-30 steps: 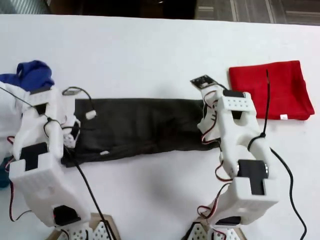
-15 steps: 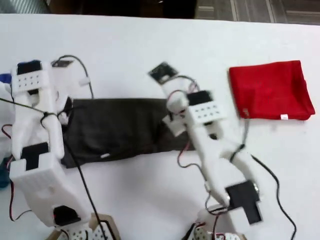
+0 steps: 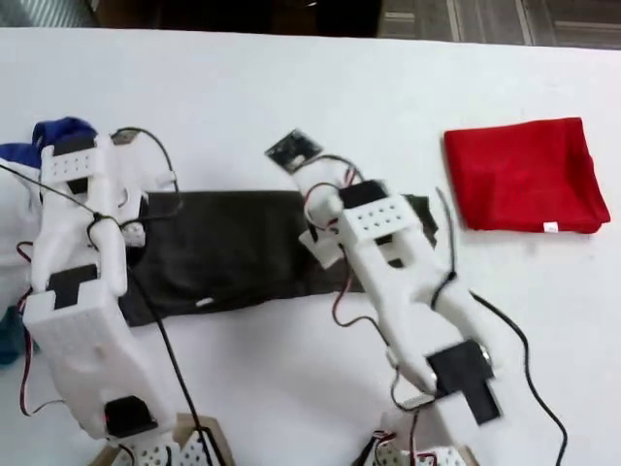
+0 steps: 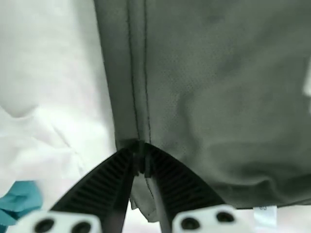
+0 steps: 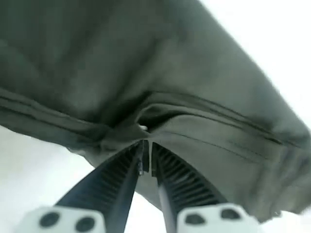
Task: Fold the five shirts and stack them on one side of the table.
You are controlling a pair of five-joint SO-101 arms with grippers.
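Observation:
A dark grey shirt [image 3: 233,248] lies stretched across the middle of the table. My left gripper [image 3: 131,231] is at its left end, shut on the stitched hem [image 4: 138,126]. My right gripper [image 3: 318,238] is over the shirt's right half, shut on a bunched fold of the dark cloth [image 5: 160,111]. In the left wrist view the left gripper [image 4: 142,165] pinches the hem edge. The right gripper [image 5: 146,155] holds the fold slightly raised in its own wrist view. A folded red shirt [image 3: 524,175] lies at the right.
A blue shirt [image 3: 58,134] and a white shirt [image 4: 43,121] are piled at the table's left edge beside the left arm, with a teal one [image 3: 8,335] below them. Bare white table [image 3: 291,87] runs along the far side and in front of the dark shirt.
The right arm swung left from the dark shirt's right end to over its middle, holding cloth. The left arm's wrist moved toward the far side, then settled slightly back.

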